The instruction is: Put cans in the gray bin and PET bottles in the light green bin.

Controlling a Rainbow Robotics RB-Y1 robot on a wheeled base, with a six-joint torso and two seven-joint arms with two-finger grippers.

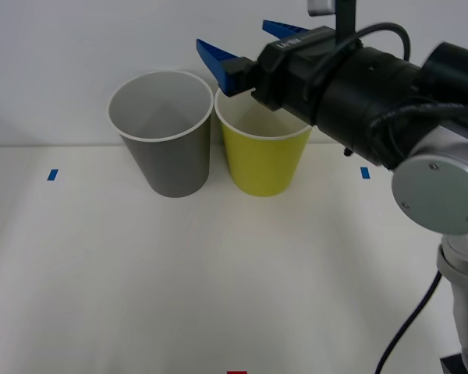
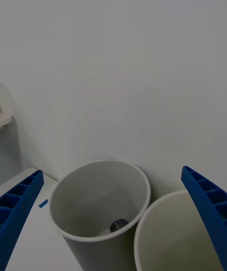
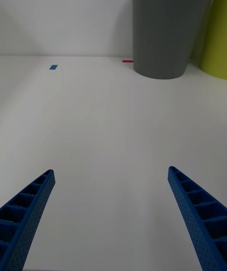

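The can point(image 2: 118, 225) lies at the bottom of the gray bin point(image 2: 99, 205) in our right wrist view. From the front, our right gripper point(image 1: 253, 43) hangs spread and empty above the light green bin point(image 1: 264, 160). Our left gripper point(image 3: 111, 214), spread wide, holds nothing over the table point(image 3: 94, 124).

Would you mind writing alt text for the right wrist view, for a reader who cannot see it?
The open right hand hangs above two bins standing side by side against a white wall. A small can lies at the bottom of the gray bin, and the rim of the green bin shows beside it.
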